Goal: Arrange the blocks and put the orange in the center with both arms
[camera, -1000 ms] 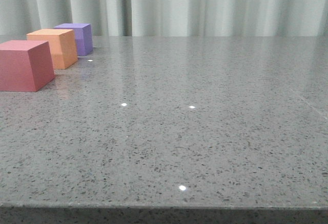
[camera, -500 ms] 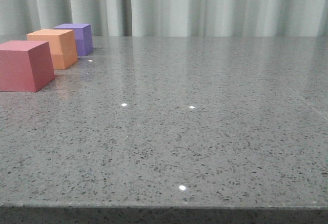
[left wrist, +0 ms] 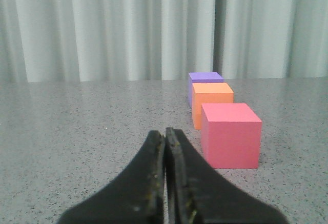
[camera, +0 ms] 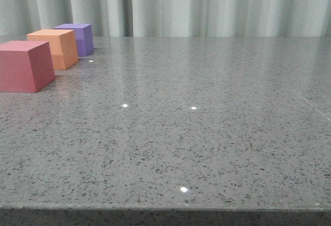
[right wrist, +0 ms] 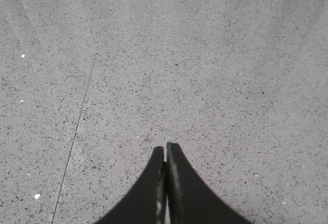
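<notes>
Three cubes stand in a row at the far left of the table in the front view: a red-pink cube (camera: 23, 65) nearest, the orange cube (camera: 54, 48) in the middle, a purple cube (camera: 78, 38) farthest. The left wrist view shows the same row: red-pink (left wrist: 230, 135), orange (left wrist: 211, 101), purple (left wrist: 204, 79). My left gripper (left wrist: 165, 133) is shut and empty, low over the table, short of the red-pink cube and to its side. My right gripper (right wrist: 165, 149) is shut and empty over bare table. Neither gripper shows in the front view.
The grey speckled tabletop (camera: 196, 133) runs to a front edge near the camera. A pale curtain (camera: 207, 3) hangs behind the table. A thin seam line (right wrist: 77, 126) crosses the tabletop in the right wrist view.
</notes>
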Controlling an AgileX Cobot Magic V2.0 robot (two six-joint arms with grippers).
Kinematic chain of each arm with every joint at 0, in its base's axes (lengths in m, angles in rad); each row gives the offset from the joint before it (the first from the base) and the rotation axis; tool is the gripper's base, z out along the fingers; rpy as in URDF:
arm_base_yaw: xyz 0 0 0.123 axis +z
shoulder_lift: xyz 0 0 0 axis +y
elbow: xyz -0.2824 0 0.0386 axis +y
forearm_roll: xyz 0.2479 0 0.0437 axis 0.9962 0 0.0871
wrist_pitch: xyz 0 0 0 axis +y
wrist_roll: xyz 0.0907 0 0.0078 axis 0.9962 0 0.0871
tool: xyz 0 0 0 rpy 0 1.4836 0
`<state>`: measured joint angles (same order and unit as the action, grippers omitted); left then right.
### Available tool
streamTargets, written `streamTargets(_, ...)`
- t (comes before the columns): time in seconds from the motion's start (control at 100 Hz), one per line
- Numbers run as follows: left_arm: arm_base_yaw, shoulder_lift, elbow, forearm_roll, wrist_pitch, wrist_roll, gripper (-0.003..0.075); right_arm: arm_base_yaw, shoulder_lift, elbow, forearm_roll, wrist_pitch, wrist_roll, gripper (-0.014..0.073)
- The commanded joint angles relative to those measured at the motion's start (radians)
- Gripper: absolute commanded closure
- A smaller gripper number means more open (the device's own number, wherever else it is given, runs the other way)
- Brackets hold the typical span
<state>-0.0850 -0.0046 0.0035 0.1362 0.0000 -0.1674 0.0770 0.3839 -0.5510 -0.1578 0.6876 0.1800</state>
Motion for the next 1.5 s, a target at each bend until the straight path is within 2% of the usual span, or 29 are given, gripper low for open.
streamTargets(0.0, 0.006, -0.036, 0.041, -0.007, -0.091, -0.004, 0.0741, -0.007, 0.004, -0.026, -0.016, -0.073, -0.009, 0.0704)
streamTargets(1.06, 0.006, -0.036, 0.041, -0.007, -0.09, -0.004, 0.0741, -0.007, -0.022, -0.023, -0.017, -0.084, -0.009, 0.0704)
streamTargets(1.19, 0.006, -0.036, 0.041, -0.007, -0.09, -0.004, 0.0741, -0.007, -0.108, 0.043, 0.023, -0.214, -0.009, 0.0704)
streamTargets(1.35, 0.006, -0.036, 0.041, -0.007, -0.09, -0.004, 0.0741, -0.007, -0.231, 0.213, 0.101, -0.459, -0.009, 0.0704)
streamTargets(1.49, 0.006, -0.036, 0.041, -0.007, -0.09, -0.004, 0.0741, -0.007, -0.329, 0.358, 0.134, -0.61, -0.009, 0.0704)
